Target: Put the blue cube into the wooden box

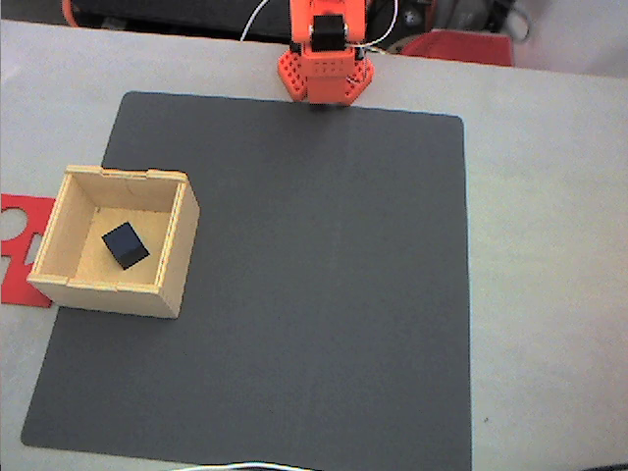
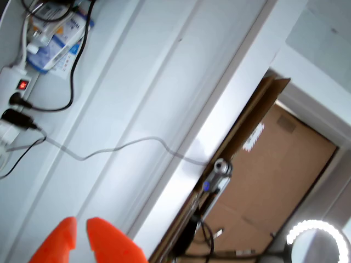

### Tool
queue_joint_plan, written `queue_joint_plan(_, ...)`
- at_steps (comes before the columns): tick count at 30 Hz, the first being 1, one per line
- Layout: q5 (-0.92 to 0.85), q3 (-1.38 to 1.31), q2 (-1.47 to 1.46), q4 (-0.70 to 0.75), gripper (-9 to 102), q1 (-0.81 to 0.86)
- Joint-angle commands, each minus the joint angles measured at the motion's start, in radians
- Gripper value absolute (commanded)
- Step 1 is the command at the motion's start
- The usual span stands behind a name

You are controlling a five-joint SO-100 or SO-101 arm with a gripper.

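Observation:
The blue cube (image 1: 126, 244) lies tilted on the floor of the wooden box (image 1: 175, 257), which stands open-topped at the left edge of the dark mat in the fixed view. The orange arm (image 1: 329, 54) is folded back over its base at the top of that view, far from the box. In the wrist view my gripper (image 2: 81, 223) enters from the bottom left. Its two orange fingers (image 2: 112, 241) stand nearly together with nothing between them, pointing away from the table at a white wall.
A dark grey mat (image 1: 324, 294) covers most of the pale table. A flat red cut-out piece (image 1: 18, 235) lies just left of the box. In the wrist view are a power strip with cables (image 2: 16, 93), a brown cardboard box and a ring light (image 2: 318, 241).

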Motion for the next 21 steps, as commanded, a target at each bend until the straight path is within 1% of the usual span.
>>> queue_joint_plan(1, -0.037, 0.192, 0.227, -0.012, 0, 0.109)
queue_joint_plan(3, -0.049, 0.304, 0.339, -0.017, 0, 0.161)
queue_joint_plan(8, -0.031, 0.618, 0.578, -0.078, 0, 0.206)
queue_joint_plan(12, 0.0, 0.894, 0.724, -0.184, 0, 0.242)
queue_joint_plan(21, 0.132, 1.382, 0.732, -0.385, 0, 0.253)
